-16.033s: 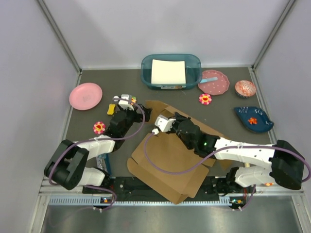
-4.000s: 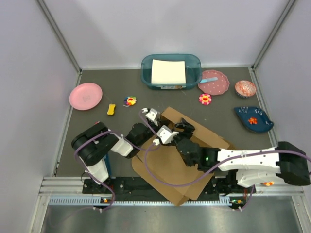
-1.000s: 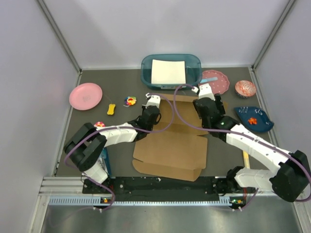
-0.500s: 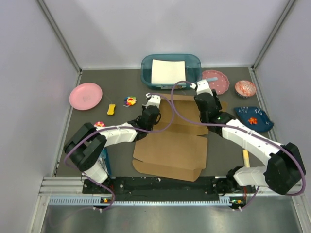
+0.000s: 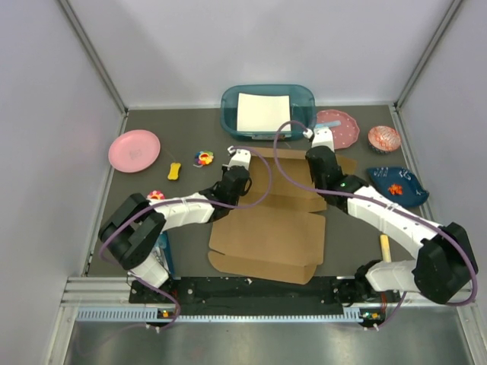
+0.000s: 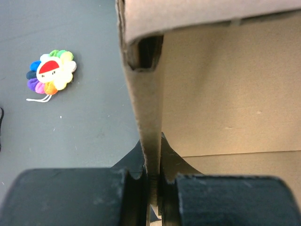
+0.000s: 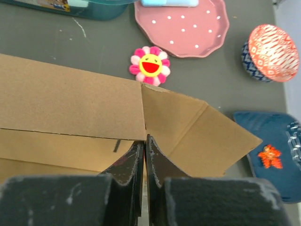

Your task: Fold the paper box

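The paper box [image 5: 266,228] is a flat brown cardboard cut-out lying mid-table, its far side partly folded up. My left gripper [image 5: 243,176] is at the box's far left corner. In the left wrist view an upright flap [image 6: 146,94] runs straight into my left gripper [image 6: 151,141], which is shut on it. My right gripper [image 5: 327,171] is at the far right corner. In the right wrist view my right gripper [image 7: 145,141] is shut on a thin cardboard edge where the far panel [image 7: 70,103] meets a slanting corner flap [image 7: 207,136].
A teal bin [image 5: 304,103] holding a white sheet stands at the back. On the right are a pink dotted plate [image 5: 342,129], a patterned bowl [image 5: 383,138], a blue dish [image 5: 399,186] and a pink flower toy [image 7: 151,66]. On the left lie a pink plate [image 5: 135,150] and a rainbow flower toy [image 5: 203,158].
My right gripper has moved to the box's far right corner, and the corner flap now sticks out to its right. The left gripper has closed on the upright flap.
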`<state>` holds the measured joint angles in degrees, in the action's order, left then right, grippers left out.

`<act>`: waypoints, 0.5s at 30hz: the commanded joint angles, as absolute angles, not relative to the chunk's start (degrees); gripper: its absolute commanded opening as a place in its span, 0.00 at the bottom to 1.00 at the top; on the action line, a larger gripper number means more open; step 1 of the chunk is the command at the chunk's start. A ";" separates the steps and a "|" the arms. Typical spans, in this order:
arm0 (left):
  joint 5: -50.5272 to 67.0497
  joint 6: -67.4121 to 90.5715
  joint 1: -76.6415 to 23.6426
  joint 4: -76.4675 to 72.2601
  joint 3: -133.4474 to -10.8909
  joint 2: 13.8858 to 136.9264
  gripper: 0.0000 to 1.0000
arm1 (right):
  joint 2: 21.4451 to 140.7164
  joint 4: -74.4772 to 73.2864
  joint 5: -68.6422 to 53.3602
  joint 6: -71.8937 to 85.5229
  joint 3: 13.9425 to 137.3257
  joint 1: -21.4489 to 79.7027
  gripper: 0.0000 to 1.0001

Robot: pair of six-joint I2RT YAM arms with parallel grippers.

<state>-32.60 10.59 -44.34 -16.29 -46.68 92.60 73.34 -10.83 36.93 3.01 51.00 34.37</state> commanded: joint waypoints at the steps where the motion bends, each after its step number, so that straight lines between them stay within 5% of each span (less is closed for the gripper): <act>1: -33.49 9.58 -44.56 -13.62 -45.26 91.05 0.00 | 71.19 -14.14 33.05 17.45 51.15 33.84 0.00; 15: -35.94 16.08 -44.56 -12.13 -42.89 89.82 0.00 | 66.54 -6.25 21.45 52.01 38.69 33.84 0.00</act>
